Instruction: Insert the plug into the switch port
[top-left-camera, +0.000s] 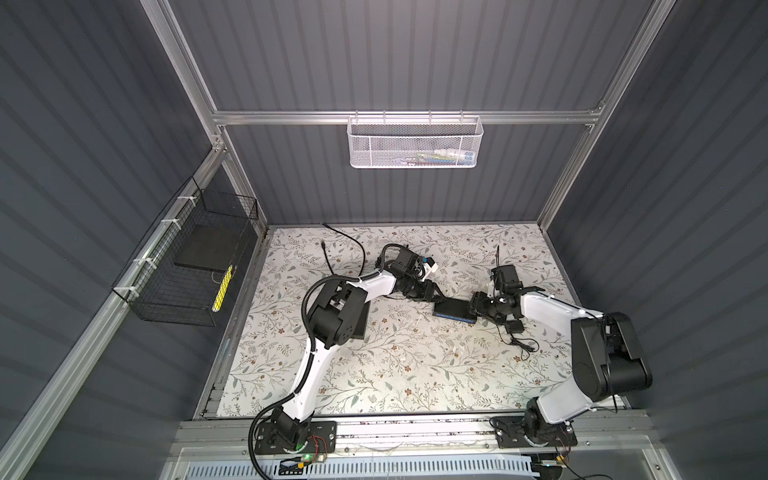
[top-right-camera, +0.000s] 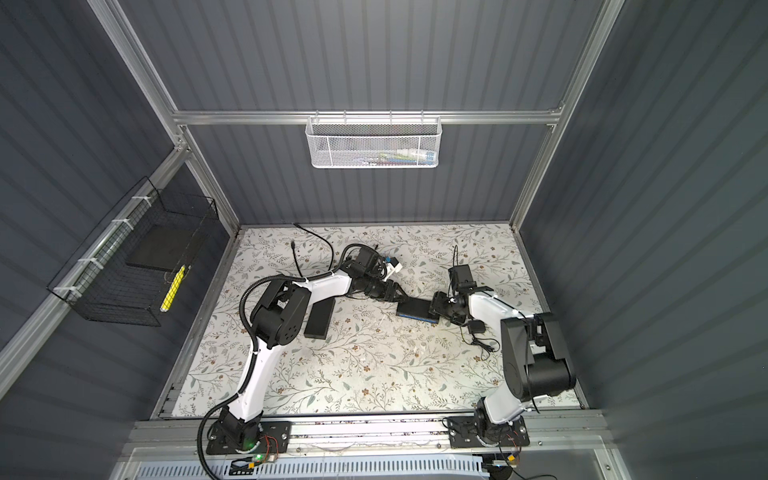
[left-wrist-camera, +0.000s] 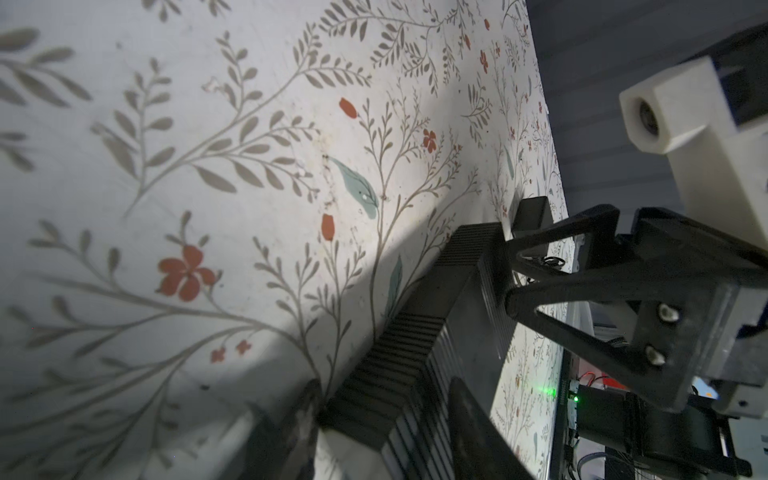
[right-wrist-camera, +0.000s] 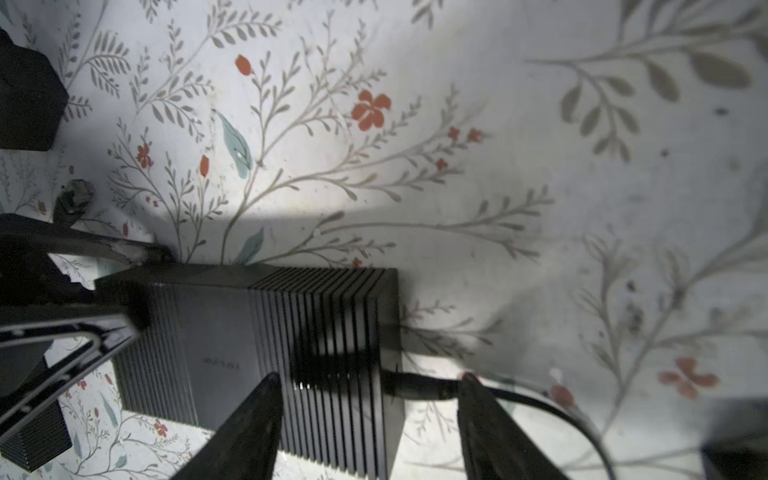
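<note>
Your right gripper (right-wrist-camera: 370, 378) is released, jaws wide. One finger (right-wrist-camera: 249, 428) is over the switch (right-wrist-camera: 224, 332) top, the other beside the cable (right-wrist-camera: 540, 405). The plug (right-wrist-camera: 415, 388) sits between them, nose against the switch's end face; how deep, can't tell. Your left gripper (left-wrist-camera: 382, 384) straddles the opposite end, one finger against the ribbed side, one over the top. Clamped or just bracing, can't tell. In a top view the switch (top-left-camera: 453, 311) lies flat just right of the table (top-left-camera: 395, 365) centre.

Top views sharp, even light; wrist views dim w/ heavy shadows, blurry edges.
</note>
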